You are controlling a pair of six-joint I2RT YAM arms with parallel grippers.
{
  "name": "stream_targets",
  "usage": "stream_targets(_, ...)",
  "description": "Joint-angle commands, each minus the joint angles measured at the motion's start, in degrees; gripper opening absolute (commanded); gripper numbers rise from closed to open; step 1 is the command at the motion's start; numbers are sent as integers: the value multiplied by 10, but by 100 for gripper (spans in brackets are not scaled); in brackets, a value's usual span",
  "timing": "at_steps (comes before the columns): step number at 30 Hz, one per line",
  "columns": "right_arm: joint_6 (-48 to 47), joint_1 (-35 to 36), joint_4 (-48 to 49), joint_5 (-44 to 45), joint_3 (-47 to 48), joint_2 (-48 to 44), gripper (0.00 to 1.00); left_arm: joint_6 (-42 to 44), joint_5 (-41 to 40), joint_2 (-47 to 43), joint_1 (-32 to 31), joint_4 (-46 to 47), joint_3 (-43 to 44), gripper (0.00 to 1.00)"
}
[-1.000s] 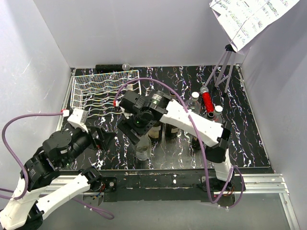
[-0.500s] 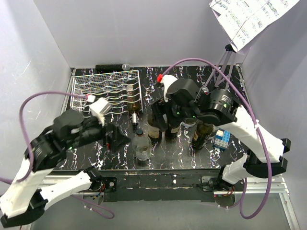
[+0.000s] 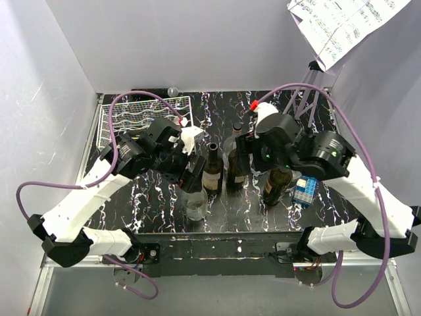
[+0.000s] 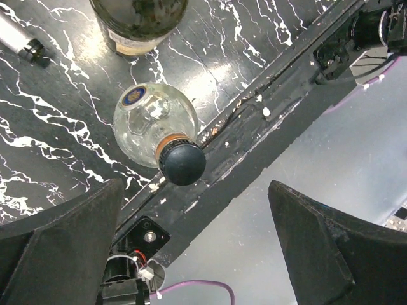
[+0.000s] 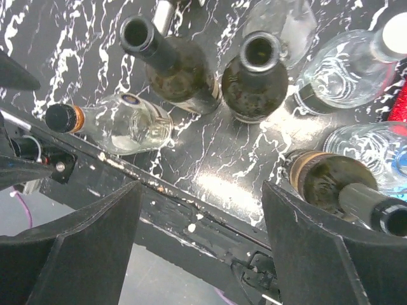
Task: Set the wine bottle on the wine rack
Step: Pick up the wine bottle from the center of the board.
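Left gripper (image 4: 196, 185): jaws spread wide with nothing between them; it hangs over the clear round bottle (image 4: 152, 130).
Right gripper (image 5: 202, 187): fingers far apart and empty, above the group of standing bottles.
Wine rack (image 3: 131, 117): white wire, at the far-left corner of the table (image 3: 342, 158). The left arm hides its near-right part, so whether a bottle lies there cannot be told.
Left dark wine bottle (image 3: 212, 172): upright at mid-table, mouth uncorked.
Middle dark wine bottle (image 3: 235, 172): upright just beside the first, also uncorked.
Right dark wine bottle (image 3: 277, 185): upright, set apart from the pair, under the right arm.
Clear round bottle: dark stopper, upright near the table's front edge, just in front of the left dark wine bottle.
Clear glass bottle (image 5: 346, 63): behind the dark ones.
Blue box (image 3: 304, 191): beside the right dark wine bottle.
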Motion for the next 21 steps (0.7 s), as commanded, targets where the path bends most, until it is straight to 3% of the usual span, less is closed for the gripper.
stream_targets(1, 14, -14, 20, 43, -7, -35, 83, -2, 35, 10, -5, -26, 19, 98)
stream_targets(10, -1, -42, 36, 42, -29, -54, 82, -23, -49, 88, -42, -65, 36, 88)
stream_targets(17, 1, -58, 48, 34, -65, -82, 82, -25, -79, 112, -53, -87, 37, 72)
stream_targets(19, 1, -63, 49, 31, -70, -87, 82, -25, -92, 115, -54, -95, 34, 61)
stream_targets(21, -1, -69, 50, 25, -74, -88, 82, -27, -99, 116, -57, -104, 30, 57)
